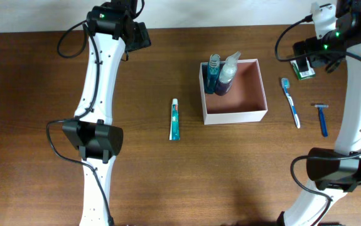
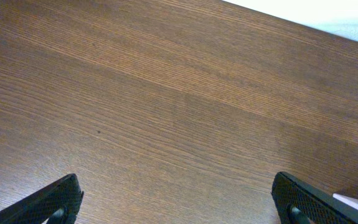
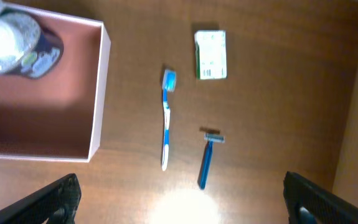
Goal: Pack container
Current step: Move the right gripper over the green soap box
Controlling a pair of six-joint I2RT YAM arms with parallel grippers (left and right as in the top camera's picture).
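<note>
Wood-grain tabletop, with a pale strip past its far edge in the left wrist view. Your left gripper (image 2: 180, 204) is spread wide over bare wood at the far left, with nothing between its fingers. Your right gripper (image 3: 188, 202) is also spread and empty, up at the far right. It looks down on a green-and-white packet (image 3: 210, 55), a toothbrush (image 3: 166, 118) and a razor (image 3: 208, 160), all flat on the table and apart from each other.

The container (image 1: 235, 115) sits right of centre, with the toothbrush near its right wall. A blue bottle (image 1: 213, 74) and a clear-topped bottle (image 1: 226, 76) stand close together in its far-left corner. A toothpaste tube (image 1: 175, 119) lies left of the container, apart from it.

Risks as I read them:
- All four loose items lie low and flat. A shallow descent means a missed pinch, and a deep one drives the fingertips into the wood.
- The razor and toothbrush handles are thin and could roll or skid out as the fingers come together.
- A careless drop could tip the two bottles. Release over the open near-right floor.
- Clipping the container's wall on approach would shove it.
</note>
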